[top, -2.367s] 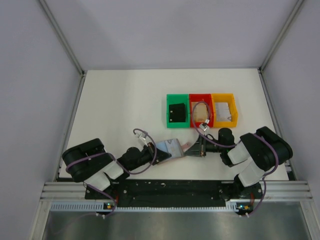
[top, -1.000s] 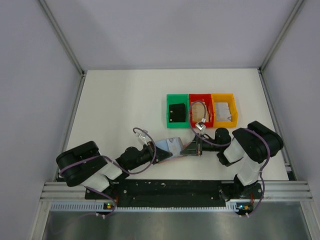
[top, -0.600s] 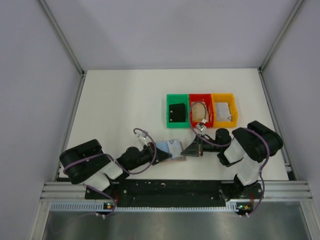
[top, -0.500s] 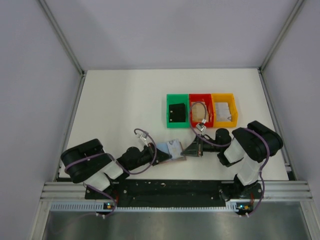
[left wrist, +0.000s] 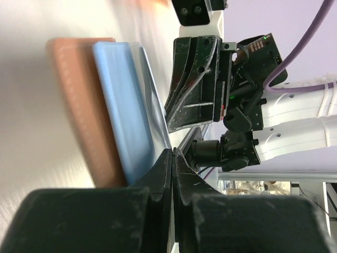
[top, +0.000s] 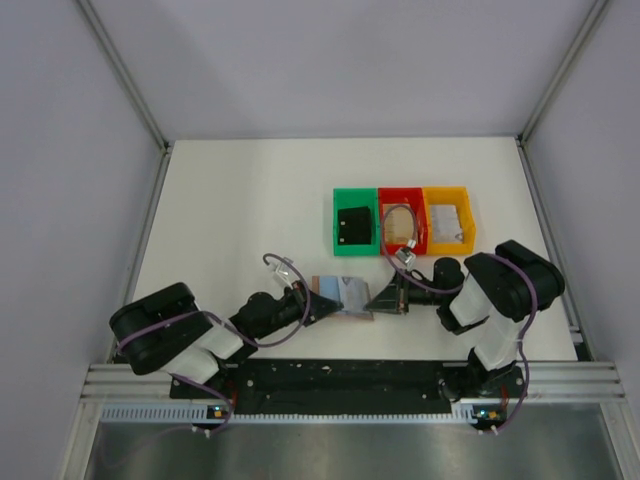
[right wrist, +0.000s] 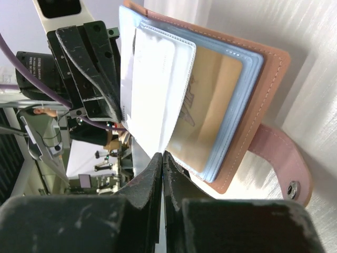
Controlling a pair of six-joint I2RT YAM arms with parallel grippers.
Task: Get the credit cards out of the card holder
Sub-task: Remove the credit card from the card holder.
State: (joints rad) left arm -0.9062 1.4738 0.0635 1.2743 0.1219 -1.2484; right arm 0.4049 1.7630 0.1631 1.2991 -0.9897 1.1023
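Reddish-brown leather now shows along the left edge of the card holder [top: 342, 297], which lies low on the table [top: 240, 210] between the two arms. A couple of seconds ago it was propped at a tilt, slightly further right. The left gripper [top: 318, 304] eased off briefly and has closed again. Its fingers [left wrist: 160, 176] are pressed together, and the edge of a clear sleeve [left wrist: 154, 100] runs straight into their tips, so it seems to have re-pinched a leaf. The right gripper [top: 378, 299] has crept leftward and stays clamped, apparently on the lower corner of a sleeve. By that reading the holder is being spread open, and the sleeved card is not out yet.

Counted left to right:
- Two grippers, one at each side of the single card holder.
- One tan-gold card [right wrist: 210, 105] visible inside a sleeve; others may be hidden.
- Three bins: green bin [top: 339, 215], red bin [top: 402, 191], yellow bin [top: 468, 220].
- One dark flat piece [top: 353, 222] in the green bin; whether it is a card cannot be told.
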